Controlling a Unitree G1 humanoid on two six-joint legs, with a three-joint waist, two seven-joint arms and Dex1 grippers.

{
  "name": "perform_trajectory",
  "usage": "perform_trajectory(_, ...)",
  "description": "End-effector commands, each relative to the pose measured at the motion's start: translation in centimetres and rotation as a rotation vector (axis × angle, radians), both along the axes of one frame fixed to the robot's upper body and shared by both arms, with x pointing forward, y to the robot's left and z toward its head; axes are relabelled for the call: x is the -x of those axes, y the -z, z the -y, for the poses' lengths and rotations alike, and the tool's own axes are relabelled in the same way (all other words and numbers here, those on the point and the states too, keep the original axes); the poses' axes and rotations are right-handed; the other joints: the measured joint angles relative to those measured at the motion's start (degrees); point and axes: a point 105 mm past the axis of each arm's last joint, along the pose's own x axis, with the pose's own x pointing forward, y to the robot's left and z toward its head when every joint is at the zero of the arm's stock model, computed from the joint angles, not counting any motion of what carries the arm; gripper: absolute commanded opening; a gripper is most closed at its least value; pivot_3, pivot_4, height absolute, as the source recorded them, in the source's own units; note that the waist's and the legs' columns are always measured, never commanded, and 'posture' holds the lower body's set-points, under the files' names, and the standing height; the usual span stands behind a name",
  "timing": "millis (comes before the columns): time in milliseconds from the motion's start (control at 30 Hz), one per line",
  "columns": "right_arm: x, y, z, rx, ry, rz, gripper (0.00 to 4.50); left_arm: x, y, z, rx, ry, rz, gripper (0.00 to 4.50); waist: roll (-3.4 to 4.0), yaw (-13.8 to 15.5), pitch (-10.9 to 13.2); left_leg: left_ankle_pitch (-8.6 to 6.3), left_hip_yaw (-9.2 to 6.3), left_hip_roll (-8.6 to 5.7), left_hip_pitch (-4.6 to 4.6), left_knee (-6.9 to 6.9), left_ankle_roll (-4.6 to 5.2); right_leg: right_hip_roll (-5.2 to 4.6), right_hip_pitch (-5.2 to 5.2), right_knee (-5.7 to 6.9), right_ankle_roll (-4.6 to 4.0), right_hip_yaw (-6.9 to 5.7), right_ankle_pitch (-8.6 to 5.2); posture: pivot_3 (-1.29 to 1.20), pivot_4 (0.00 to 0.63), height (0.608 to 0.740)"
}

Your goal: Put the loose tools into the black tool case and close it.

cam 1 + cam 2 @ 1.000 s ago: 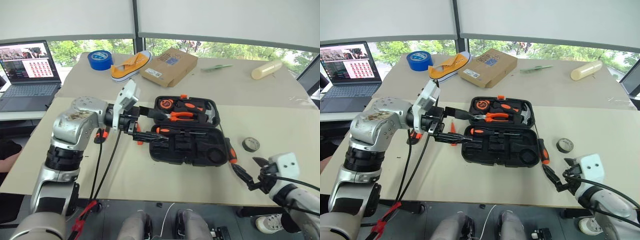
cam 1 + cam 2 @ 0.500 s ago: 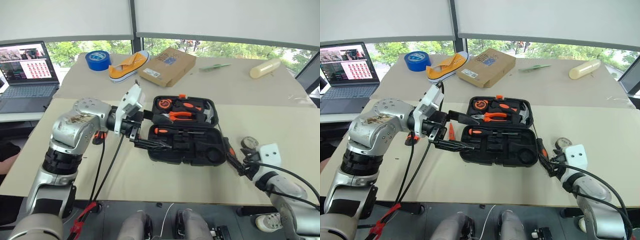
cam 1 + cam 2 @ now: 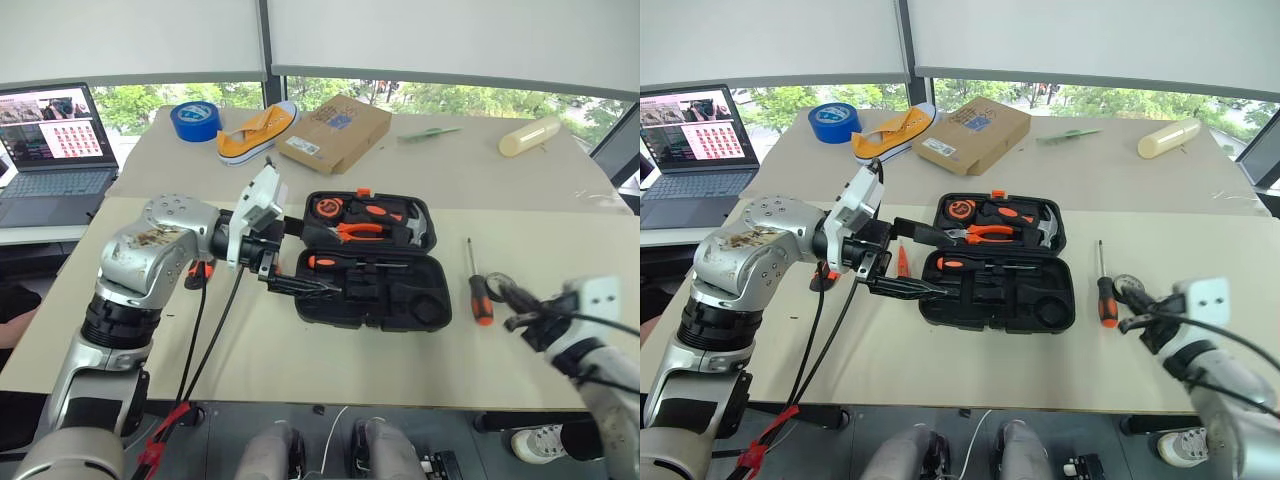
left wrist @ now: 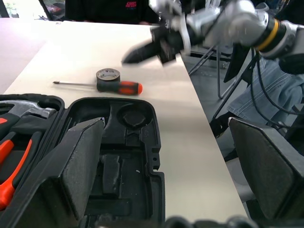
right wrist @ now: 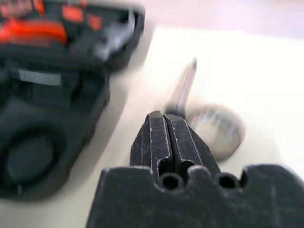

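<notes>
The black tool case (image 3: 372,292) lies open mid-table, with a hammer, pliers and a screwdriver in its slots. My left gripper (image 3: 308,258) hangs open at the case's left end, and its wide-apart fingers (image 4: 78,161) frame the empty slots. A black-and-orange screwdriver (image 3: 477,287) lies loose to the right of the case. Beside it sits the small grey tape roll (image 4: 108,74). My right gripper (image 3: 512,302) hovers just above that roll (image 5: 216,126), shut with nothing between its fingers. A slim orange screwdriver (image 3: 902,260) and another orange-and-black tool (image 3: 200,272) lie left of the case.
At the back of the table are a blue tape roll (image 3: 200,120), a yellow shoe (image 3: 258,130), a cardboard box (image 3: 337,132) and a cream cylinder (image 3: 530,137). A laptop (image 3: 55,150) stands far left. My right gripper is well back from the table's near edge.
My right gripper went from open to shut and rose away to the right, empty. The screwdriver by the case's right edge now lies a little farther right. The left arm held still.
</notes>
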Motion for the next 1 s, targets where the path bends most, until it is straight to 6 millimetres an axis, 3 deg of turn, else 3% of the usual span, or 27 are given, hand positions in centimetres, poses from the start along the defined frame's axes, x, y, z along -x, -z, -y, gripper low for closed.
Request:
perform_trajectory(33, 0.3, 0.0, -0.4, 0.019, -0.058, -0.035, 0.30, 0.0, -0.3, -0.1, 0.007, -0.007, 0.037, 4.50, 0.00, 0.1, 0.0, 0.00, -0.01, 0.00, 0.00, -0.02, 0.00, 0.00, 0.00, -0.01, 0.00, -0.02, 0.00, 0.00, 0.150, 0.731)
perform_trajectory(233, -0.2, 3.1, 0.8, 0.048, 0.061, -0.124, 2.14, -0.1, -0.4, 0.1, 0.015, -0.016, 0.047, 4.50, -0.01, 0.1, 0.0, 0.00, 0.00, -0.03, -0.03, -0.03, 0.02, -0.03, 0.00, -0.02, 0.04, 0.00, -0.03, 0.00, 0.150, 0.731)
perform_trajectory(333, -0.1, 4.6, 0.4, 0.045, 0.071, -0.152, 3.14, 0.0, -0.3, 0.0, 0.008, -0.017, 0.053, 4.50, 0.00, 0.1, 0.0, 0.00, 0.00, -0.03, -0.04, -0.03, 0.01, -0.03, -0.03, -0.01, 0.07, 0.00, -0.05, 0.00, 0.150, 0.731)
perform_trajectory(633, -1.0, 7.5, -0.6, 0.026, 0.076, -0.195, 3.14, 0.1, -0.3, 0.1, 0.004, -0.014, 0.054, 4.50, 0.00, 0.0, 0.0, 0.00, 0.03, -0.02, -0.01, -0.04, 0.01, -0.03, -0.03, 0.00, 0.23, 0.04, -0.14, 0.00, 0.150, 0.731)
perform_trajectory(767, -1.3, 7.3, -0.6, 0.008, 0.096, -0.161, 2.17, 0.2, -0.2, 0.0, -0.002, -0.011, 0.054, 4.50, 0.00, 0.0, 0.0, 0.00, 0.03, 0.00, 0.01, -0.05, 0.00, -0.02, -0.02, -0.01, 0.23, 0.05, -0.14, 0.00, 0.150, 0.731)
perform_trajectory(867, -1.0, 6.2, -0.2, 0.026, 0.139, -0.115, 1.17, 0.2, -0.1, -0.1, -0.006, -0.012, 0.056, 4.50, 0.01, 0.0, 0.0, 0.00, 0.03, 0.00, 0.00, -0.06, 0.00, -0.02, -0.03, -0.01, 0.19, 0.04, -0.12, 0.00, 0.150, 0.731)
perform_trajectory(1000, -0.8, 2.9, -0.3, 0.020, 0.162, -0.029, 1.01, 0.2, 0.0, -0.4, -0.010, -0.019, 0.058, 4.50, 0.10, 0.0, 0.1, 0.00, 0.04, -0.02, -0.02, -0.06, 0.00, -0.06, -0.06, 0.00, 0.19, 0.06, -0.12, 0.00, 0.150, 0.731)
